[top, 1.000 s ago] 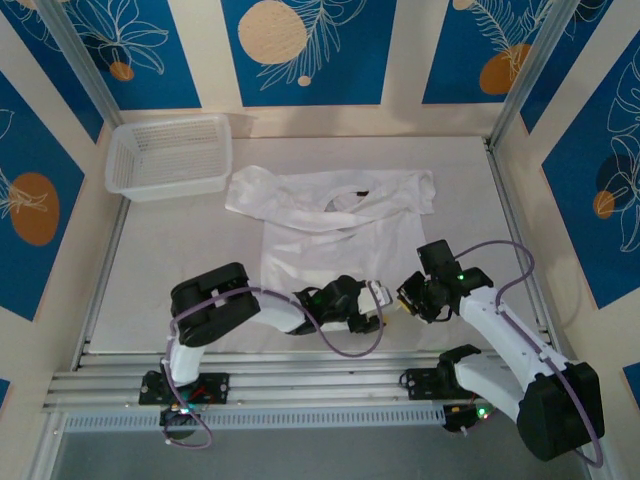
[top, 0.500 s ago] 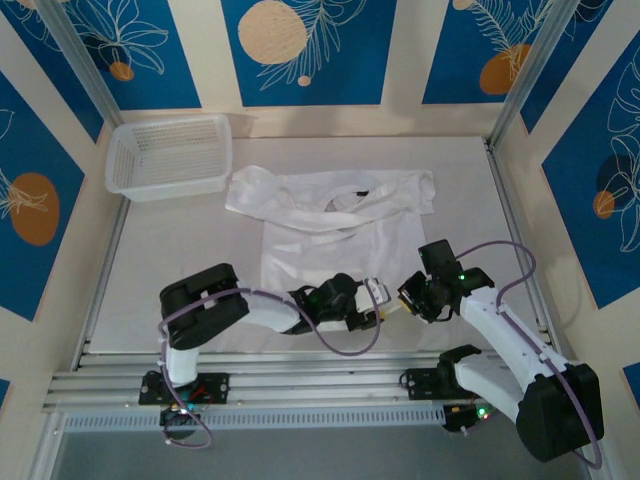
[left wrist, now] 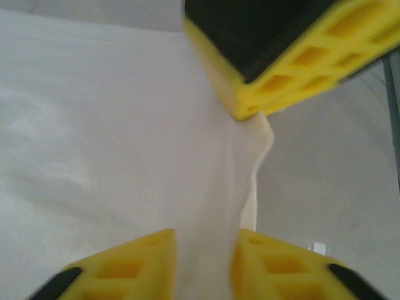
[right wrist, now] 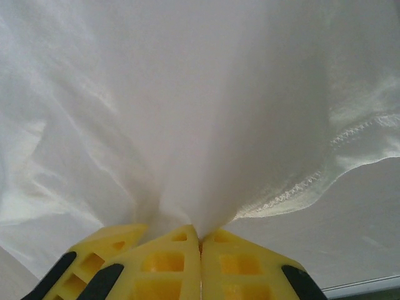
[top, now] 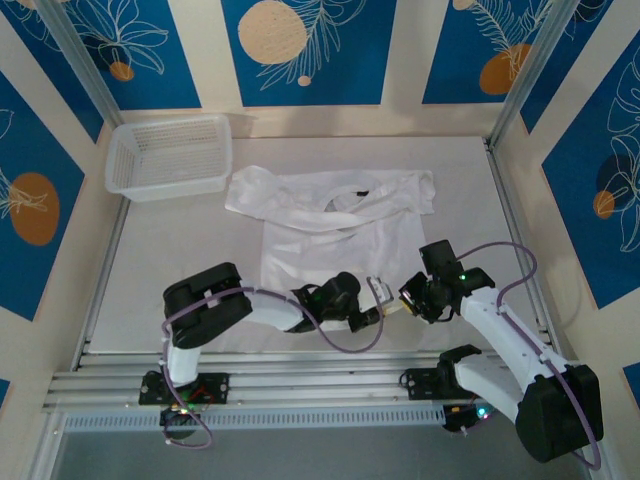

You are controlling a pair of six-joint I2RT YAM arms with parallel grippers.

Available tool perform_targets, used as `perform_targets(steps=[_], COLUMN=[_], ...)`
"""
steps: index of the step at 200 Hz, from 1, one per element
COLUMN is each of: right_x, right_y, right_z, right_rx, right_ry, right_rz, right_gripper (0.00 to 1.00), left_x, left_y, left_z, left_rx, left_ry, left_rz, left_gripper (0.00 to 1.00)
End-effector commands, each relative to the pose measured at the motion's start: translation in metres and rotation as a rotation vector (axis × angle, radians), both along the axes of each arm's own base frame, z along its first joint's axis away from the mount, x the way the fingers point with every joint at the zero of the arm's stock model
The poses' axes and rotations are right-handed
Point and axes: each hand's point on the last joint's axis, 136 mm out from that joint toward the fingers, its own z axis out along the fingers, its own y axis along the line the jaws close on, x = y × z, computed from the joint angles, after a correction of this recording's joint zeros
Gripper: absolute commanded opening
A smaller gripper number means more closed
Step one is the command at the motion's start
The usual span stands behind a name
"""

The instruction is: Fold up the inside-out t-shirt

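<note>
The white inside-out t-shirt (top: 320, 215) lies spread on the table, sleeves at the far side, its small dark tag (top: 357, 192) at the collar. Both grippers meet at the near right corner of its hem. My right gripper (top: 405, 298) is shut on a pinch of hem cloth (right wrist: 206, 156), its jaws pressed together (right wrist: 200, 240). My left gripper (top: 378, 293) sits just to the left of it, and a ridge of shirt fabric (left wrist: 206, 187) fills the narrow gap between its jaws (left wrist: 203, 262). That ridge runs up to the right gripper's yellow fingertip (left wrist: 281, 69).
A white plastic mesh basket (top: 170, 155) stands at the far left corner of the table (top: 170, 250). Metal frame rails (top: 300, 378) run along the near edge, and patterned walls close in on three sides.
My left gripper has slid a little to the right along the hem, closing up to the right gripper. The right arm has held still.
</note>
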Motion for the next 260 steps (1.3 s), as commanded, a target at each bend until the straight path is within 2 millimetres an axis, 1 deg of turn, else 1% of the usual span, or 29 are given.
perform_targets(steps=[1, 16, 32, 53, 71, 87, 113, 130, 163, 183, 198, 214, 227, 249, 260], right_x=[-0.004, -0.003, -0.003, -0.003, -0.002, -0.003, -0.004, -0.004, -0.006, -0.007, -0.007, -0.006, -0.006, -0.004, -0.001], right_y=[0.002, 0.002, 0.002, 0.002, 0.002, 0.001, 0.001, 0.001, -0.001, -0.003, -0.004, -0.004, -0.003, -0.001, -0.001], right_z=[0.005, 0.005, 0.004, 0.005, 0.006, 0.006, 0.004, 0.003, 0.003, 0.003, 0.003, 0.001, 0.001, 0.001, 0.005], right_rx=[0.018, 0.02, 0.019, 0.022, 0.019, 0.017, 0.018, 0.022, 0.011, 0.006, 0.003, 0.006, 0.012, 0.017, 0.013], right_ry=[0.005, 0.003, 0.003, 0.002, 0.001, 0.003, 0.005, 0.007, 0.011, 0.009, 0.008, 0.009, 0.01, 0.002, -0.019], right_rz=[0.012, 0.01, 0.01, 0.008, 0.01, 0.009, 0.005, 0.005, 0.002, -0.003, -0.004, -0.004, -0.002, 0.011, 0.033], right_gripper=[0.08, 0.09, 0.09, 0.09, 0.09, 0.09, 0.09, 0.09, 0.09, 0.09, 0.09, 0.1, 0.11, 0.15, 0.19], left_x=[0.008, 0.008, 0.006, 0.007, 0.012, 0.018, 0.026, 0.032, 0.042, 0.052, 0.055, 0.052, 0.045, 0.032, 0.028], left_y=[-0.001, 0.0, 0.0, 0.001, 0.006, 0.014, 0.025, 0.033, 0.052, 0.069, 0.076, 0.075, 0.069, 0.058, 0.054], left_z=[-0.003, -0.004, -0.007, -0.018, -0.028, -0.029, -0.023, -0.02, -0.024, -0.024, -0.019, -0.011, -0.003, 0.009, 0.014], left_rx=[0.015, 0.02, 0.028, 0.062, 0.096, 0.115, 0.117, 0.118, 0.15, 0.155, 0.129, 0.092, 0.06, -0.002, -0.023], left_ry=[0.004, 0.005, 0.014, 0.027, 0.011, -0.01, -0.032, -0.041, -0.051, -0.051, -0.027, 0.006, 0.027, 0.072, 0.088], left_rz=[0.028, 0.03, 0.018, 0.026, 0.056, 0.091, 0.137, 0.162, 0.218, 0.269, 0.279, 0.249, 0.202, 0.127, 0.101], left_gripper=[0.16, 0.16, 0.25, 0.34, 0.35, 0.31, 0.23, 0.21, 0.19, 0.14, 0.09, 0.06, 0.04, 0.02, 0.02])
